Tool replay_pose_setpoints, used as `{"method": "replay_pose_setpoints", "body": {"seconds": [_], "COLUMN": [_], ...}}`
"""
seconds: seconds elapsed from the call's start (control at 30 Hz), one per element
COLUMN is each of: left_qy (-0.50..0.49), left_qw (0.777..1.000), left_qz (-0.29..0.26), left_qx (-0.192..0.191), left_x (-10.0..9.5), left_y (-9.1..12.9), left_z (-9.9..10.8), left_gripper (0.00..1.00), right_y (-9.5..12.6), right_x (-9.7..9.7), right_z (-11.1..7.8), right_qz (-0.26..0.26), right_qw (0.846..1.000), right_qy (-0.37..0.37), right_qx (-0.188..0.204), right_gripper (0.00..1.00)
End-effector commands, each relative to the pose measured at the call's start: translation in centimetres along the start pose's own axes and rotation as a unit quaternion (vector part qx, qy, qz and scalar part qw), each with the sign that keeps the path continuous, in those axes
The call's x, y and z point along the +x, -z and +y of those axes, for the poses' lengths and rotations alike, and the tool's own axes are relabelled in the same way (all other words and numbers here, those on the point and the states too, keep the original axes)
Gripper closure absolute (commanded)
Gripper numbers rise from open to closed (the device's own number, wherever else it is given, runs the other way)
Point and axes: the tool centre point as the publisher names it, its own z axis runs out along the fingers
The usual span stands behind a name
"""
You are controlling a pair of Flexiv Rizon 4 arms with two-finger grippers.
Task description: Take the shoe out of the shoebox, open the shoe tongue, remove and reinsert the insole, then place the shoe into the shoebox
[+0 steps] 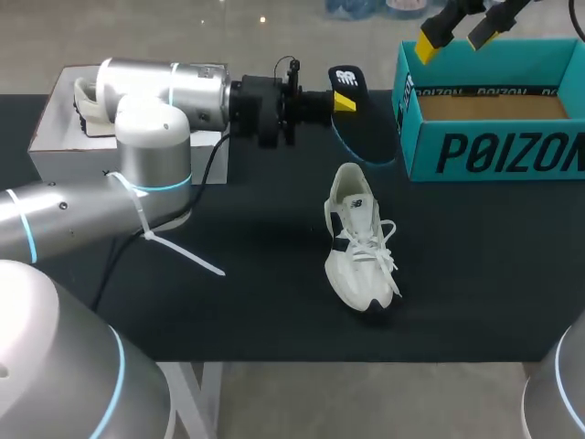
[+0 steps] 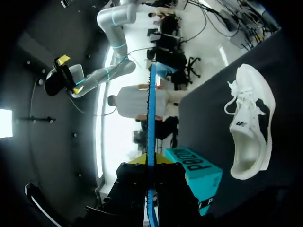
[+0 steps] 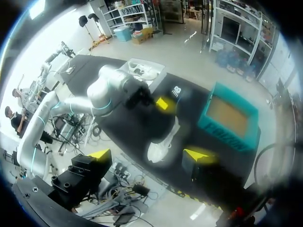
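The black desk [image 1: 228, 302] carries everything. On its far right side sits the teal shoebox [image 1: 494, 146], open side up and with nothing in it that I can see, which suits it as the place the shoe goes last. At the far left, partly behind my left arm, is a white box [image 1: 55, 137] with something pale in it that I cannot make out.

The white shoe [image 1: 358, 247] lies out on the desk near the middle, just in front of the shoebox's left corner but apart from it. Its laces face up, its toe points toward me and its mouth faces away. I judge it is left there, free of both claws, so the opening is easy to reach from above.

The dark insole [image 1: 361, 128] with its blue edge is out of the shoe and up in the air, beyond the shoe's heel and beside the shoebox wall. My left claw [image 1: 340, 101] is clenched on one side edge of it; from my left wrist it shows edge-on as a thin blue line between the fingers. Gripping by the side leaves the ends free, which should help feed it back in, the step I take to be next.

My right claw [image 1: 455, 38] hangs released, fingers wide apart, above the shoebox's far left corner and clear of the work.
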Motion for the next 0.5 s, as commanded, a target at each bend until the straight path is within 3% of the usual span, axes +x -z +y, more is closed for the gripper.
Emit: {"method": "replay_pose_setpoints", "body": {"seconds": [0.03, 0.17, 0.4, 0.5], "left_qy": [0.261, 0.360, 0.446, 0.504], "left_qw": [0.961, 0.925, 0.882, 0.843], "left_qz": [-0.073, -0.097, -0.120, -0.156], "left_qx": [0.061, 0.078, 0.093, 0.110], "left_x": [-0.73, -1.08, -0.92, -1.25], "left_y": [0.05, 0.23, 0.28, 0.21], "left_z": [0.67, 0.53, 0.35, 0.40], "left_gripper": [1.00, 1.00, 1.00, 1.00], "right_y": [-0.06, -0.06, -0.06, -0.06], "right_x": [-0.03, -0.03, -0.03, -0.03], "right_z": [0.15, 0.15, 0.15, 0.15], "right_qz": [0.000, 0.000, 0.000, 0.000], "right_qw": [1.000, 1.000, 1.000, 1.000], "right_qy": [-0.001, -0.001, -0.001, -0.001], "right_qx": [0.002, 0.002, 0.002, 0.002], "right_gripper": [0.00, 0.00, 0.00, 0.00]}}
